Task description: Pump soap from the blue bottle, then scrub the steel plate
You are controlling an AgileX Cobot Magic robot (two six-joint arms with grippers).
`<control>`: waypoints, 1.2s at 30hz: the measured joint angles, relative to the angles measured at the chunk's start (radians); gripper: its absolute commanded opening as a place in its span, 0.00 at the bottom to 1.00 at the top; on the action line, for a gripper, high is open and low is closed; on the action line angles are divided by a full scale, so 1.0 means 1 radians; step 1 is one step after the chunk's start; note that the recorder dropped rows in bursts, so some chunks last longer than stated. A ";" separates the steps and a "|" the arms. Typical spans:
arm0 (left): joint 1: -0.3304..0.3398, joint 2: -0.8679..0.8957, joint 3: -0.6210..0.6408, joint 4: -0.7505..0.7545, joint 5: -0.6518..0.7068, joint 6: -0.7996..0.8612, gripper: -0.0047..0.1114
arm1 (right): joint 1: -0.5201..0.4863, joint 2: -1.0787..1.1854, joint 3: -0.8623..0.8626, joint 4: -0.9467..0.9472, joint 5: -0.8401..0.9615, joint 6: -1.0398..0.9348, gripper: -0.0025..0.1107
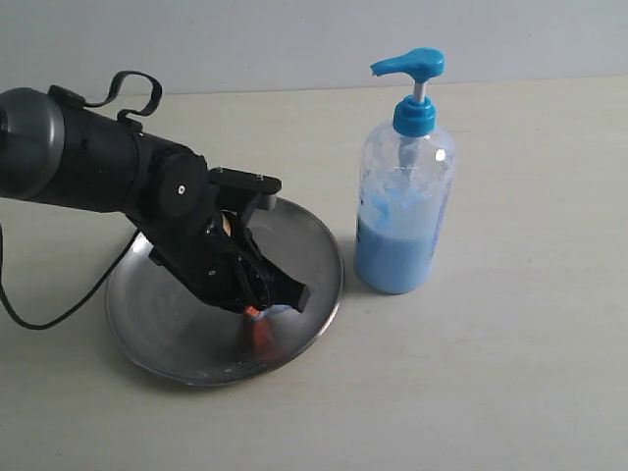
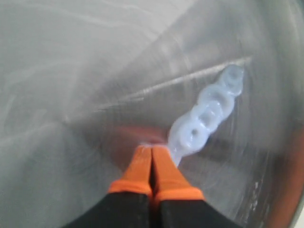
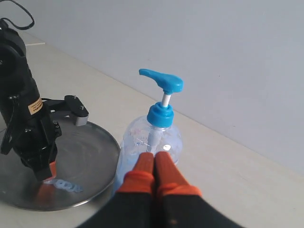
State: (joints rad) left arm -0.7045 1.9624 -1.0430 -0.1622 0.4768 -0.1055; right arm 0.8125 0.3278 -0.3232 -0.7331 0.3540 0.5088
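Left gripper, jaws together, meets steel plate beside soap.

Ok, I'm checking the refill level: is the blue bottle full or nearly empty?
Partly full: the blue bottle holds soap only in its lower part; above that the clear wall shows just smears.

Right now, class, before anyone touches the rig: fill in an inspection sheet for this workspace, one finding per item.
Surface: pale, smooth table.
Job's things: steel plate lying flat; blue bottle upright beside it, part full; soap smeared in the plate.
Clutter: nothing seen.
Grippers: left gripper shut, tips at the smear; right gripper shut, empty, facing the bottle.
Cables: black cable trailing from the left arm across the table.
Surroundings: plain light wall.
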 measured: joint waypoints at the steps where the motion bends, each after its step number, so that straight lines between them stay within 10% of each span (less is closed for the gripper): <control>1: 0.000 0.005 -0.002 -0.003 -0.010 0.000 0.04 | 0.000 0.000 0.000 0.000 0.000 0.000 0.02; 36: 0.000 0.097 -0.109 -0.266 -0.085 0.183 0.04 | 0.000 0.000 0.000 0.000 0.000 0.000 0.02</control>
State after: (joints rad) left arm -0.7045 2.0598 -1.1524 -0.4281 0.3920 0.0778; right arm 0.8125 0.3278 -0.3232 -0.7331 0.3540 0.5088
